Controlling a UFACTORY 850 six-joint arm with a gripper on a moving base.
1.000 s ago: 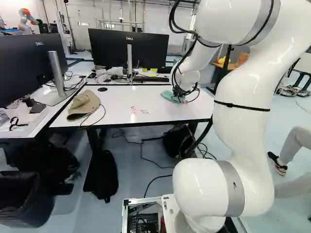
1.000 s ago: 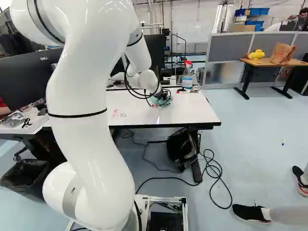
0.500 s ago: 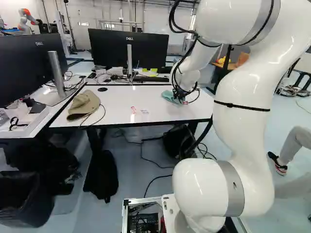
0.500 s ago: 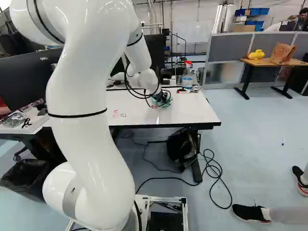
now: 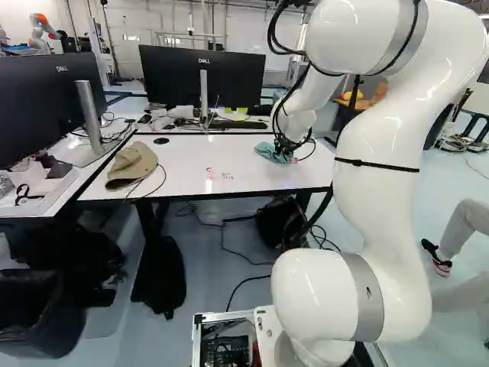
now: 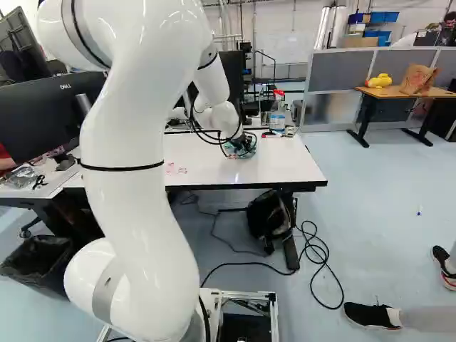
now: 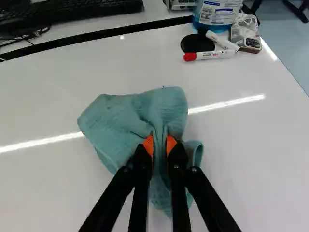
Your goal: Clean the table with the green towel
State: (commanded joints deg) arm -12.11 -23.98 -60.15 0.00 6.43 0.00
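Note:
In the left base view my gripper [image 5: 289,150] is low over the right part of the white table [image 5: 206,157], with the green towel [image 5: 269,151] beneath and beside it. Seen from the wrist, the gripper [image 7: 160,145] is shut on the green towel [image 7: 135,116]; a fold is pinched between the orange pads and the rest spreads over the tabletop around the fingers. Faint red marks [image 5: 218,174] show on the table, to the left of the towel in the left base view.
A tan cap [image 5: 132,164] with a cord lies on the table. Ahead of the gripper are a red-capped marker [image 7: 210,55], a black disc [image 7: 195,43] and a spray bottle [image 6: 277,114]. Monitors [image 5: 202,76] and a keyboard [image 7: 72,10] stand beyond the table's far edge.
The arm has shifted slightly; in the right base view its upper links and gripper moved a little to the right. The towel, held in the gripper, has moved with it and changed its folds.

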